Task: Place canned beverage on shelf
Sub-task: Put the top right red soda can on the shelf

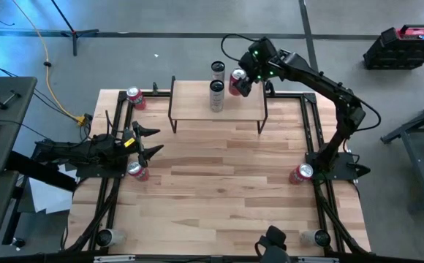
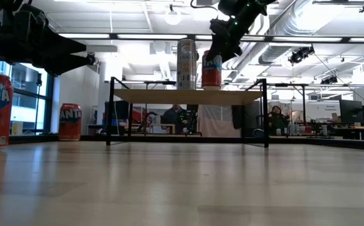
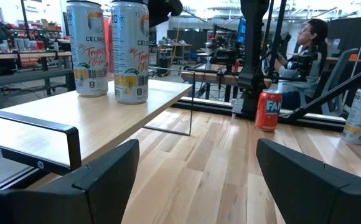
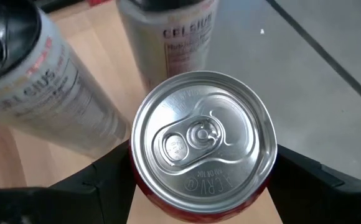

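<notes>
A red canned beverage point(image 2: 211, 70) stands upright on the right part of the shelf point(image 2: 144, 95), a light wood plank on thin black legs. My right gripper point(image 2: 218, 50) comes down on it from above, shut on it. Two tall silver Celsius cans point(image 1: 216, 95) point(image 1: 217, 71) stand on the shelf just left of the red can. My left gripper point(image 1: 152, 142) waits open at the table's left edge, pointing level toward the right, with nothing between its fingers. My right gripper pinches the red can's side wall just under the top rim point(image 4: 137, 180) between its two fingers, one on each side. The fingers slant down from the far right. The can stays upright, with its base at the shelf top point(image 2: 211, 88); a gap cannot be told.
Red cans stand on the table at the far left point(image 1: 135, 97), beside my left gripper point(image 1: 137, 170) and at the right by the arm's base point(image 1: 300, 173). Two more cans stand at the near corners point(image 1: 106, 236) point(image 1: 311, 236). People sit in the room behind.
</notes>
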Controlling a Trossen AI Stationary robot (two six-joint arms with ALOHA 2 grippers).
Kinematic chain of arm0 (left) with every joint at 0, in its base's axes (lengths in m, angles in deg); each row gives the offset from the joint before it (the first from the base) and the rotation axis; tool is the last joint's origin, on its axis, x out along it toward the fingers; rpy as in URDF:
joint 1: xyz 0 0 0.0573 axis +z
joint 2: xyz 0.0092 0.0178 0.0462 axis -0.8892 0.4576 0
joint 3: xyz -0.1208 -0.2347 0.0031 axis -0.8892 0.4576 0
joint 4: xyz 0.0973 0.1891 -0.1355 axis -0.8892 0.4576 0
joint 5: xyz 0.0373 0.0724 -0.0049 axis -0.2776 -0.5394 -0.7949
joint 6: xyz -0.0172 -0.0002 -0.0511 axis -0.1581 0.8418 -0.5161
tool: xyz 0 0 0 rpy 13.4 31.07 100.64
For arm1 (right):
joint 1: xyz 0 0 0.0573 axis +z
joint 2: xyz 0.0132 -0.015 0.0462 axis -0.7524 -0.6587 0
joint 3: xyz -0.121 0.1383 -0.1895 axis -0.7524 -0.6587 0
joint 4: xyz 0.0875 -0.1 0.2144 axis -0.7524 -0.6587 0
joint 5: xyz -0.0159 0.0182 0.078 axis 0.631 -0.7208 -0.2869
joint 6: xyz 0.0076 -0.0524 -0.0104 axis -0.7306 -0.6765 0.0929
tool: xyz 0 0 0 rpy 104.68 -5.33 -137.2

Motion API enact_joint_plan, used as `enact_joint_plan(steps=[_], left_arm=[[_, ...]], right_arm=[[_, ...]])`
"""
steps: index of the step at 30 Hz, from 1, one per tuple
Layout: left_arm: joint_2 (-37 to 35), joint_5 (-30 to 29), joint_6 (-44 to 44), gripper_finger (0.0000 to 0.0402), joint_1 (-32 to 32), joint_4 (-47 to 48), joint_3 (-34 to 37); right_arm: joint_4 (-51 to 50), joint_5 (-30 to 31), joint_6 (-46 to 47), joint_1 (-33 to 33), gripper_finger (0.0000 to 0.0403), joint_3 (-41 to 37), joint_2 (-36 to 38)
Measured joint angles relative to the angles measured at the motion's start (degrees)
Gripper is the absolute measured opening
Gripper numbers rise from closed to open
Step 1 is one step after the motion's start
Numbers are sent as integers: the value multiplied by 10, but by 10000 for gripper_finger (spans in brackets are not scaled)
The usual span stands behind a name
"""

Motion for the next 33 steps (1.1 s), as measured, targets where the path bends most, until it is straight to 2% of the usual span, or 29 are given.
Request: enact_joint_plan(steps=[10,17,33], left_arm=[[0,0,0,314,0,0,0],[0,0,0,314,0,0,0],[0,0,0,314,0,0,0]], right_arm=[[23,-1,-13,-2,284,0,-3],[19,-27,-4,-27,285,0,-9],[7,-36,-14,-18,285,0,-9]])
